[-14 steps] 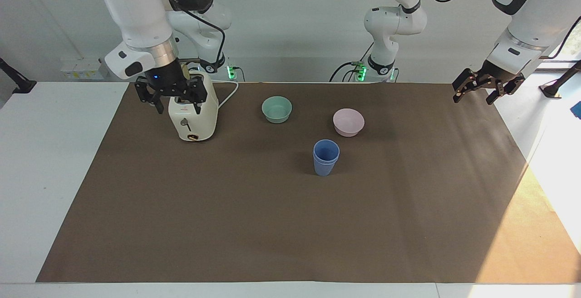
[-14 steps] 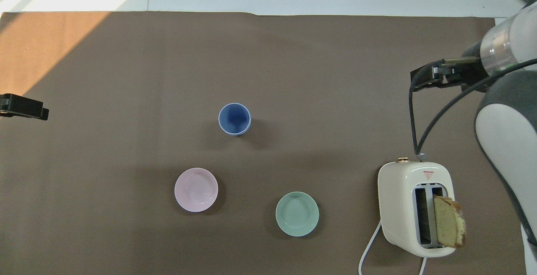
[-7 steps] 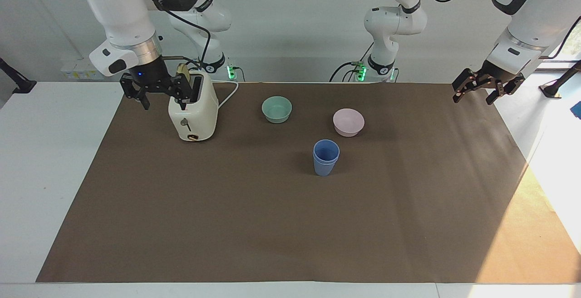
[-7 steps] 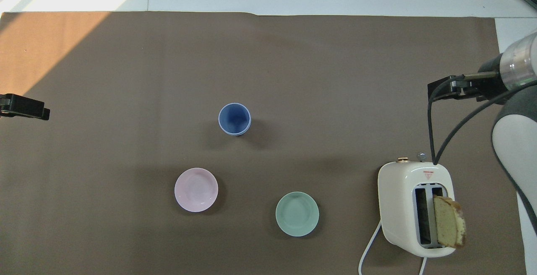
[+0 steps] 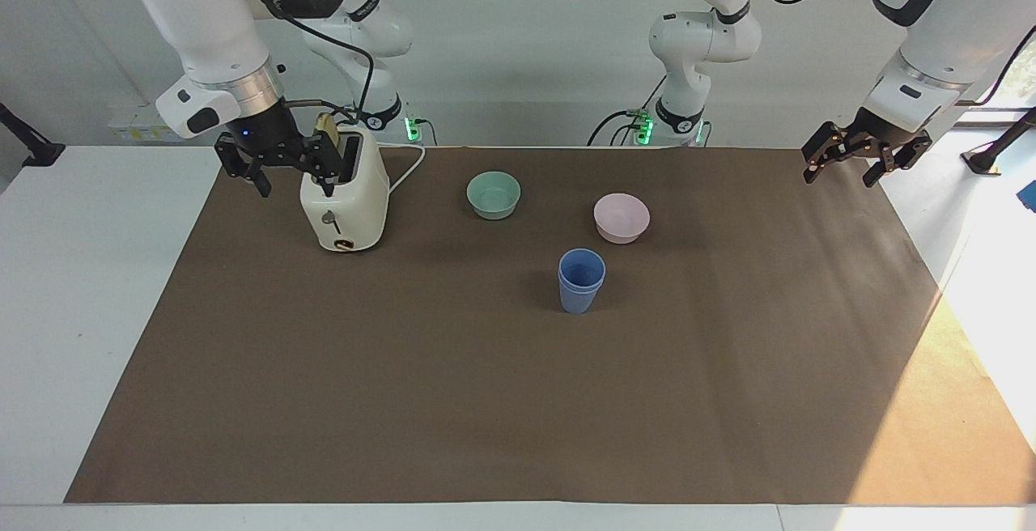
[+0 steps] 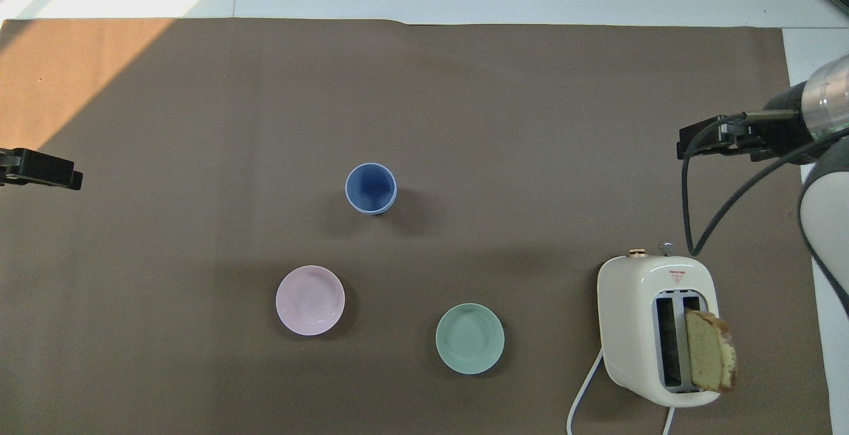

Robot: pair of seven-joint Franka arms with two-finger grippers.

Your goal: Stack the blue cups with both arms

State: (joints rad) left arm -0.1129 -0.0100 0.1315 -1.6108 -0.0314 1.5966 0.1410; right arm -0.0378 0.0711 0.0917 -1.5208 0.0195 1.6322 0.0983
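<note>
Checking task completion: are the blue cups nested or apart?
Nested. The blue cups stand upright as one stack, a second rim showing just below the top one. Neither tool touches them.

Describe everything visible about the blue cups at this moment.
The blue cups are matte periwinkle tapered tumblers without handles, one nested inside the other: a double rim shows near the top. The stack stands upright and looks empty on the brown mat, farther from the robots than the pink bowl. No gripper touches it.
</note>
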